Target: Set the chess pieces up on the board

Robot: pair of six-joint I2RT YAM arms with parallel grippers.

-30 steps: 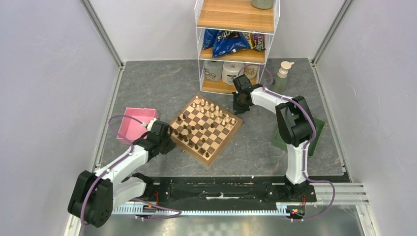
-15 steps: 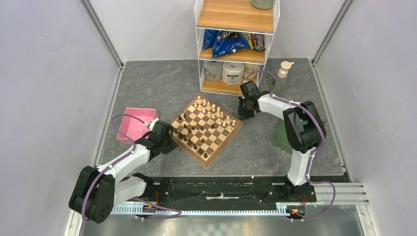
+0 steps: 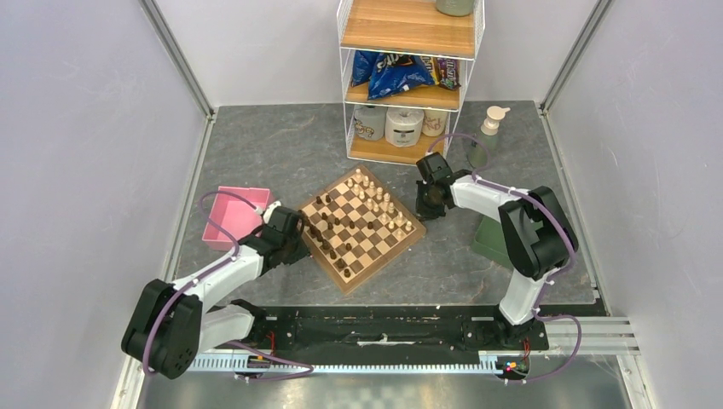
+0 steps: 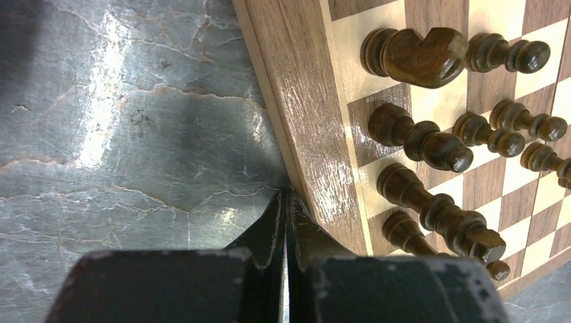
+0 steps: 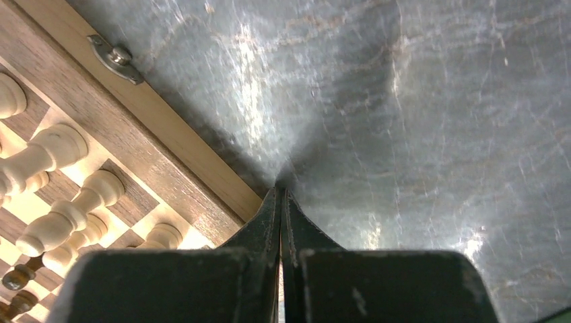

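The square wooden chessboard with its mid-brown border (image 3: 382, 258) lies skewed on the grey stone-patterned tabletop (image 3: 281, 153), one corner pointing at our bases. On it, the small dark brown turned pieces (image 3: 326, 234) stand ranked along the side nearer the left arm. The pale cream pieces (image 3: 381, 203) stand along the far right side, with the middle squares mostly bare.

Over the last second the board has swung clockwise in the overhead view, its near corner sliding toward the left. The right tool (image 5: 279, 195) has come down a short way along the far right edge to the board's right corner. The left tool (image 4: 283, 202) has barely shifted, its tip against the outer edge of the border beside the dark ranks. Both tools have their fingers pressed together, holding nothing, and work as pushers.

We judge that placing is largely done and this turn is a squaring of the board. No piece looks toppled, though the overhead view is too coarse to check each square.

Outward, a pink plastic tray (image 3: 228, 217) sits just left of the left arm.
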